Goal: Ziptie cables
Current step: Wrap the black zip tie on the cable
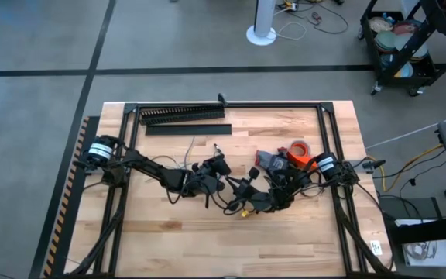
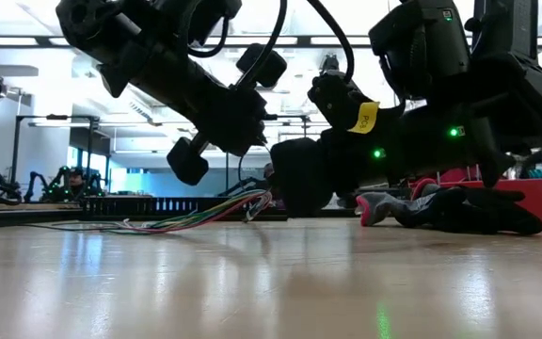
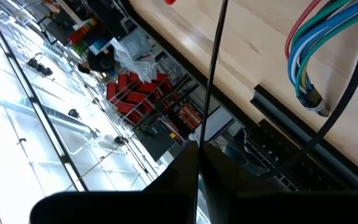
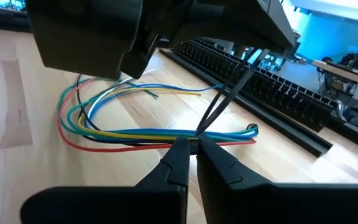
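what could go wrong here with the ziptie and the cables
The left gripper pinches only the tip of the ziptie, so the strip may slip or twist. The right gripper sits right at the cables, whose loose strands fan apart and could escape the loop. Both grippers crowd together in the high view, risking a bump.

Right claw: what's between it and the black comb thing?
The coloured cables, crossed by a thin dark ziptie, lie between the right claw and the black duct, seen in the right wrist view.

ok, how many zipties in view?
1: the ziptie, held in the left gripper, runs to the cables mid-table. More may be hidden.
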You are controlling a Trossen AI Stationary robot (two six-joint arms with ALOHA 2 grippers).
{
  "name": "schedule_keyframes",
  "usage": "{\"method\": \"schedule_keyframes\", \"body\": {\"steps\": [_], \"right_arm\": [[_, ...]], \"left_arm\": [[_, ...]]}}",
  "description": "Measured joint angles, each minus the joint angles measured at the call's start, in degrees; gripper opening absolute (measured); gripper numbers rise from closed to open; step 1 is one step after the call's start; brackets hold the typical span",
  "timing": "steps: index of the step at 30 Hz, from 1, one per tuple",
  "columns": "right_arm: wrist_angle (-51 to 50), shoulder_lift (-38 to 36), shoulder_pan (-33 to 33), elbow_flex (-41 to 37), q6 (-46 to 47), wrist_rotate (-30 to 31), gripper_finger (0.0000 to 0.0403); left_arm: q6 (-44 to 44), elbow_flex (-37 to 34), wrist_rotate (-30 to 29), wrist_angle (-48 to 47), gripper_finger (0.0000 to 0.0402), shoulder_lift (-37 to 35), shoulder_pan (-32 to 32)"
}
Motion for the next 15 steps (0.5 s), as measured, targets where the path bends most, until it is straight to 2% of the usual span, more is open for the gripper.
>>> {"method": "schedule_keyframes", "body": {"steps": [15], "right_arm": [[1.38,-0.09,0.00,0.00,3.79,-0.04,0.0000]], "left_arm": [[1.03,0.00,-0.37,-0.05,0.0000,0.00,-0.26]]}}
